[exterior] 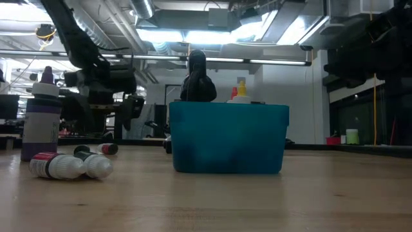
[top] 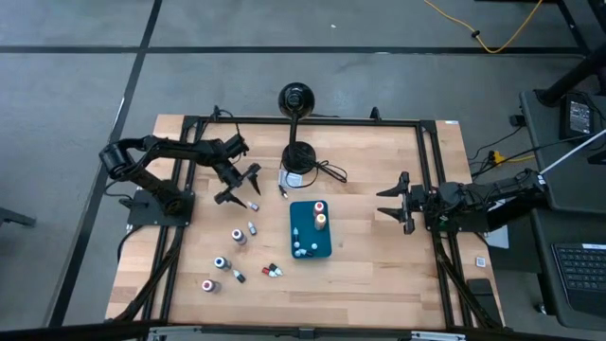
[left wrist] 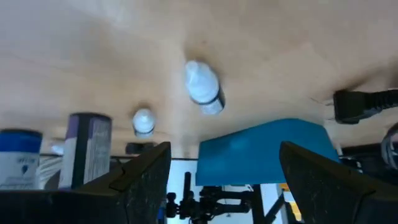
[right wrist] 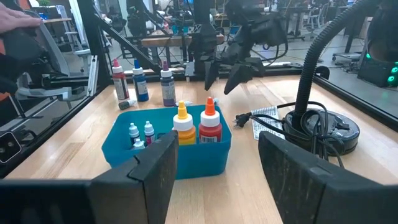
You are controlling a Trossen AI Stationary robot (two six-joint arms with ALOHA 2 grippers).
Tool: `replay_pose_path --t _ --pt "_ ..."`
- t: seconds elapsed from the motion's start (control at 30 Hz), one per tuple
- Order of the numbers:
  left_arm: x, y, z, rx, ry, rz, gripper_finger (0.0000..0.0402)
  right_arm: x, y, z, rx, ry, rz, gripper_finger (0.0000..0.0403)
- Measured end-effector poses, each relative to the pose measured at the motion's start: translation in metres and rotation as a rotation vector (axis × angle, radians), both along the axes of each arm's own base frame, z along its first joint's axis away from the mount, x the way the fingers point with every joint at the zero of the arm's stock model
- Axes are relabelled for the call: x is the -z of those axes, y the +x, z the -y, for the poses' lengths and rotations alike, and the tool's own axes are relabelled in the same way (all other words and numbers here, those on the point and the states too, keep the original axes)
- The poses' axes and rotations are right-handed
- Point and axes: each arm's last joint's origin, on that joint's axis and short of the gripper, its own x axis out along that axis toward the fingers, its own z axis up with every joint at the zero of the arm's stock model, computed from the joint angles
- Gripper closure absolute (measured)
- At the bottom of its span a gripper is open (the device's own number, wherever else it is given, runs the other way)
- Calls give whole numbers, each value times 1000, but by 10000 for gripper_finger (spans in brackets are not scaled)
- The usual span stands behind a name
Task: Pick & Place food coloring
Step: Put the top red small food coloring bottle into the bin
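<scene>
While your left hand (top: 242, 187) hangs with its fingers spread wide and nothing between them, a small white food coloring bottle (top: 252, 206) lies on the bench (top: 379, 265) just beside its tips. More little bottles (top: 227, 263) sit scattered on the wood near that side, some upright and some lying flat. The teal tray (top: 308, 239) at mid-bench already holds a red-capped bottle (top: 318, 206), an orange-capped one (top: 321, 221) and a few smaller ones (top: 304, 251). Your right hand (top: 391, 203) waits well apart from the tray, wide open too and holding nothing.
</scene>
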Motion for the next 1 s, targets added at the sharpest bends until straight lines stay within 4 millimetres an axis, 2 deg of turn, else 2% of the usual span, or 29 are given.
replay_pose_path --t 0.17,0.57,1.0 --pt "10 -7 10 5 -38 -40 109 0 0 0 0 0 0 179" --pt "26 -23 18 -26 -6 -124 109 0 0 0 -1 0 0 179" --pt "28 -19 16 -97 23 -119 109 0 0 0 0 0 0 179"
